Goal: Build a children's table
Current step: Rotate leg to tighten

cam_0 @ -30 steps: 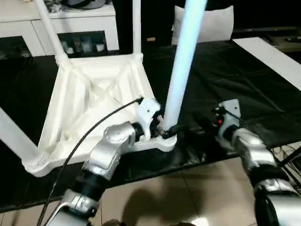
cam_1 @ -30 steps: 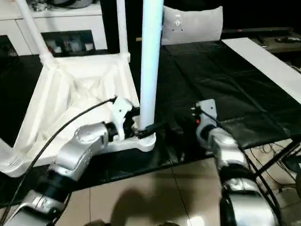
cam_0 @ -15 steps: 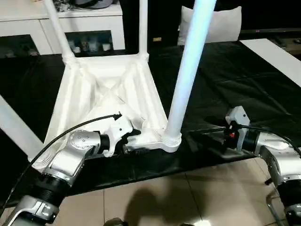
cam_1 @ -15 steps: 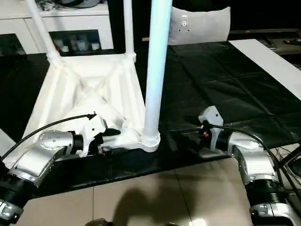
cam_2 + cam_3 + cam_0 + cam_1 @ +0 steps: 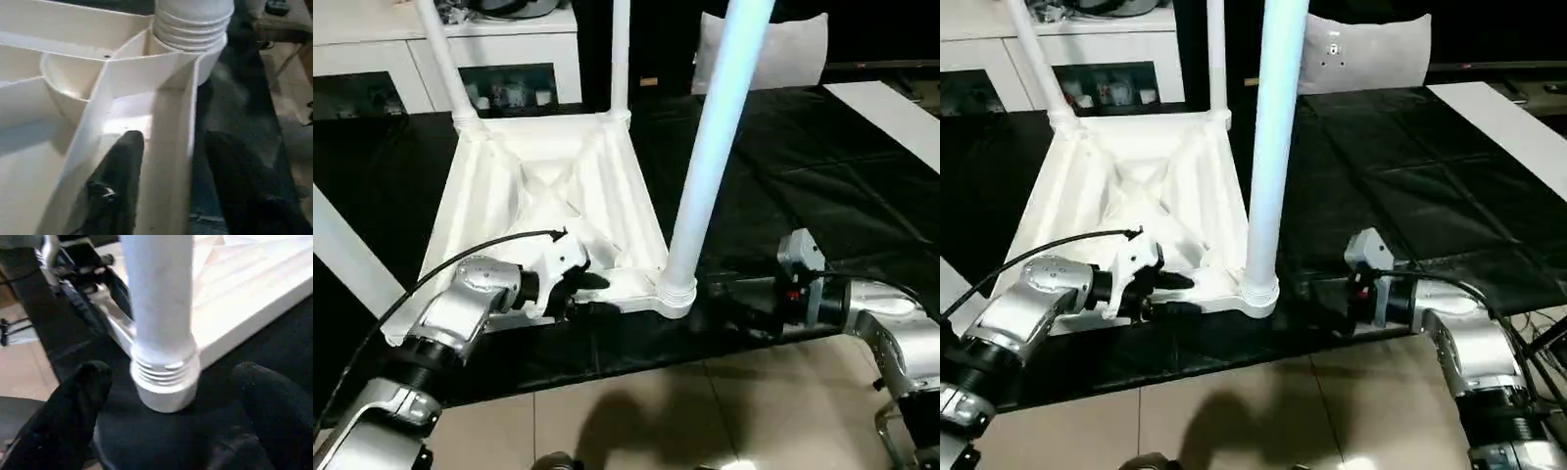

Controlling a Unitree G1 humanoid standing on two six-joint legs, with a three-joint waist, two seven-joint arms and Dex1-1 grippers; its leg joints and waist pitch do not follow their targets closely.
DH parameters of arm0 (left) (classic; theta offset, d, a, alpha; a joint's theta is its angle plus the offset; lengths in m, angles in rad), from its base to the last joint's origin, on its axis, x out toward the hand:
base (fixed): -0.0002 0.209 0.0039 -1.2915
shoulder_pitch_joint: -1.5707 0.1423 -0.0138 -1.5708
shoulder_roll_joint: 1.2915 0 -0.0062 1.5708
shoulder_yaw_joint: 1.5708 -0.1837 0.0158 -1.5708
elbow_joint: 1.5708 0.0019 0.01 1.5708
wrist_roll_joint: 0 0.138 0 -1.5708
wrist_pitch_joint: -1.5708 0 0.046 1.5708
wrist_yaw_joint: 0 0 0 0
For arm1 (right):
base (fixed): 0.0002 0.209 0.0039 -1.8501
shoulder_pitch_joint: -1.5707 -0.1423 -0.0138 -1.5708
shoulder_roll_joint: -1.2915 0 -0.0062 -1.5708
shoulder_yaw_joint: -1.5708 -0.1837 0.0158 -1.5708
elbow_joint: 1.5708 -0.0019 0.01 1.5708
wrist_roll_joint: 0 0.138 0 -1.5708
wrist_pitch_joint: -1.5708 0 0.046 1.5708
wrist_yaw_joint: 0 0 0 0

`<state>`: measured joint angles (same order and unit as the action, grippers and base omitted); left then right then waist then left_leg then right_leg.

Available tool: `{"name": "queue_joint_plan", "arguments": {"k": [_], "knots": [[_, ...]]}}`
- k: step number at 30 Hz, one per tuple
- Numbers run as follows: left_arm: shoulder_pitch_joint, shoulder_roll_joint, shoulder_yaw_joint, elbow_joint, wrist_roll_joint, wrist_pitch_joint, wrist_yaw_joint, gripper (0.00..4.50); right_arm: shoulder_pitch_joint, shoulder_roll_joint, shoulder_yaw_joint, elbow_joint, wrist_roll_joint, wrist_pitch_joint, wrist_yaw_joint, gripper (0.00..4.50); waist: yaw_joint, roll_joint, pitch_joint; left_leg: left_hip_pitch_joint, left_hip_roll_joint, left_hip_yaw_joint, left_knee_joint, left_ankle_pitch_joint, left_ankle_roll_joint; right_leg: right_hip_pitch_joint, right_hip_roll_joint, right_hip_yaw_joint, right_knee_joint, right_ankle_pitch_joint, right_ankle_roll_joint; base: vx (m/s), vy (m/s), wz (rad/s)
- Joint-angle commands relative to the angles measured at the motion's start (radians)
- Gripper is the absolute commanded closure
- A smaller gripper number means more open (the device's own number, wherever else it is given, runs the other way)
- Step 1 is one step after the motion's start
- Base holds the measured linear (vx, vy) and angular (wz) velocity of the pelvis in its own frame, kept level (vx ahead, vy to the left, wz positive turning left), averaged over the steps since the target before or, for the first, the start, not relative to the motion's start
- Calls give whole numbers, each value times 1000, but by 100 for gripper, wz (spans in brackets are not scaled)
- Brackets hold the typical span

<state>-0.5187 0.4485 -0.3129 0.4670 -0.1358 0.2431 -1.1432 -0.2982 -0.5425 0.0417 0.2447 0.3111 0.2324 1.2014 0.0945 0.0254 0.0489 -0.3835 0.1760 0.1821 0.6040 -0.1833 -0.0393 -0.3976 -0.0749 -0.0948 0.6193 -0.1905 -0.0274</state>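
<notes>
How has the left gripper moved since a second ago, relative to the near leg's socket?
Yes. The left gripper has slid leftward from the socket along the tabletop's near rim.

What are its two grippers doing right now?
Left gripper: fingers astride the tabletop's edge wall, grip not clear.
Right gripper: open, fingers either side of the leg, not touching.

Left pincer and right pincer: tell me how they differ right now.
The left pincer straddles the tabletop's near rim, one finger inside the ribbed underside and one outside; the right pincer holds nothing. The left pincer is at the rim beside the near leg; the right pincer stands wide open, facing that leg's threaded base. Both have two black fingers.
</notes>
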Motion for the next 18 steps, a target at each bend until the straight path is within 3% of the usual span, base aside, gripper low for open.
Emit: {"name": "queue_joint_plan", "arguments": {"k": [1,2,5,18], "knots": [[0,-1,-14,28,10,6,-5,236,6,-16,1,-22,10,9,5,0,5,-2,-62,17,60,-25,-69,-211,59,53,-86,59,-89,-234,-202,0,0,0],[1,-5,-13,36,10,0,-14,258,7,-17,-1,-27,9,13,5,0,4,-3,-61,16,58,-25,-68,-212,59,53,-87,58,-93,-261,-193,0,0,0],[2,-12,-11,33,0,5,-27,267,6,-16,-1,-31,8,16,6,0,4,-2,-63,15,59,-26,-69,-208,58,52,-87,58,-95,-296,-175,0,0,0],[1,-20,-21,42,24,-20,-48,381,-74,8,40,3,-18,18,4,0,3,0,-67,15,60,-25,-68,-183,67,52,-86,56,-90,-242,-187,0,0,0]]}}
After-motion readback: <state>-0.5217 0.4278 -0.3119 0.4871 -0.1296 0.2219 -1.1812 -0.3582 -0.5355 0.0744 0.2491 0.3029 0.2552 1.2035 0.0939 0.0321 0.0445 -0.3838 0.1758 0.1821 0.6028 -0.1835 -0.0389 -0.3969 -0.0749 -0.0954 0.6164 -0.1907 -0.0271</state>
